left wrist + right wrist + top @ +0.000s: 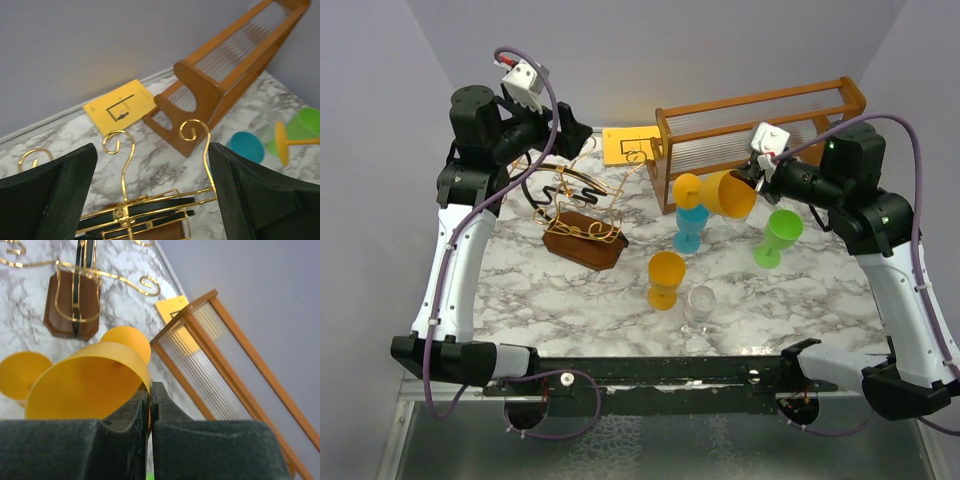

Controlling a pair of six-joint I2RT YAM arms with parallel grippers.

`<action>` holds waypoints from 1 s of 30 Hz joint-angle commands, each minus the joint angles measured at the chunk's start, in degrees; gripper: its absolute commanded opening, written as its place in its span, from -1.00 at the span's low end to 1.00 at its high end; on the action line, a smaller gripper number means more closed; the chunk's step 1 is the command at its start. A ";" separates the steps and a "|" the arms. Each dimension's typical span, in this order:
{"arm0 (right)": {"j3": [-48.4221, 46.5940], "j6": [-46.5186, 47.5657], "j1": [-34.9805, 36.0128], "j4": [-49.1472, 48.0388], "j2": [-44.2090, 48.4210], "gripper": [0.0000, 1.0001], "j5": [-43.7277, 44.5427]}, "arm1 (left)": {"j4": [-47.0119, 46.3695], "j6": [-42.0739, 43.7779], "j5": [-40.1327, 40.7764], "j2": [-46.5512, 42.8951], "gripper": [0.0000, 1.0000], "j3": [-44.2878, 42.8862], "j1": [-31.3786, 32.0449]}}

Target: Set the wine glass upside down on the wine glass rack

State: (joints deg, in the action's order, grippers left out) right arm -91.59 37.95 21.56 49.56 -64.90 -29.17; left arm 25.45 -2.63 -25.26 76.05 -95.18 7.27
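Note:
The wine glass rack (582, 215), curly gold wire arms with a black curved piece on a dark brown base, stands left of centre. My left gripper (572, 130) is open above its far side; in the left wrist view (152, 200) two gold arms of the rack (150, 206) rise between the wide-apart fingers, one close beside the right finger (250, 195). My right gripper (760, 180) is shut on the rim of an orange wine glass (725, 193), held on its side in the air, foot toward the rack. The right wrist view shows the gripper (150, 390) pinching the glass wall (85, 385), with the rack (75, 305) beyond.
A large orange-brown wooden frame (760, 125) with clear rods stands at the back right, a yellow card (628, 145) beside it. On the marble table (540, 290) stand a blue glass (692, 225), a green glass (778, 237), a second orange glass (666, 278) and a clear glass (700, 303).

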 commanded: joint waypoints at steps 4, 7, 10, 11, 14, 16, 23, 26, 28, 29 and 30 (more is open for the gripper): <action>-7.23 -16.37 0.32 -14.48 -5.84 -0.97 -4.68 | -13.65 -20.21 -20.77 1.36 0.85 4.38 0.20; -10.34 -21.58 0.32 -17.20 -8.32 -0.97 -5.32 | -19.21 -26.29 -23.54 1.86 0.83 7.23 0.65; -12.96 -24.97 0.32 -18.48 -10.65 -0.97 -5.43 | -21.59 -29.10 -23.76 2.14 0.82 9.39 1.44; -13.38 -25.70 0.32 -19.01 -11.16 -0.97 -5.26 | -22.31 -29.84 -23.73 2.24 0.82 9.94 1.79; -14.61 -27.57 0.32 -20.04 -12.59 -0.97 -5.31 | -24.36 -31.69 -24.58 2.59 0.82 11.17 2.95; -15.12 -28.57 0.32 -20.56 -13.34 -0.97 -5.84 | -26.43 -33.34 -26.19 3.21 0.82 12.05 3.61; -15.92 -31.11 0.30 -21.60 -14.46 -0.97 -6.31 | -29.66 -34.89 -28.20 4.70 0.60 14.11 6.31; -15.53 -31.24 0.28 -21.61 -14.33 -0.97 -5.97 | -28.98 -33.54 -27.47 4.93 0.39 14.02 7.07; -15.06 -31.18 0.32 -21.70 -14.21 -0.97 -6.32 | -27.92 -32.40 -26.82 5.43 0.25 13.48 7.36; -14.77 -31.19 0.32 -21.77 -14.08 -0.97 -6.59 | -27.61 -32.08 -26.66 5.61 0.18 13.30 7.47; -14.55 -31.18 0.32 -21.85 -13.92 -0.97 -6.74 | -27.26 -31.91 -26.39 5.86 0.13 13.12 7.56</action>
State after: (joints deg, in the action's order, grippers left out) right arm -105.71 8.10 21.67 30.26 -79.50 -34.04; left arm -0.95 -36.01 -51.11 81.47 -81.06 14.28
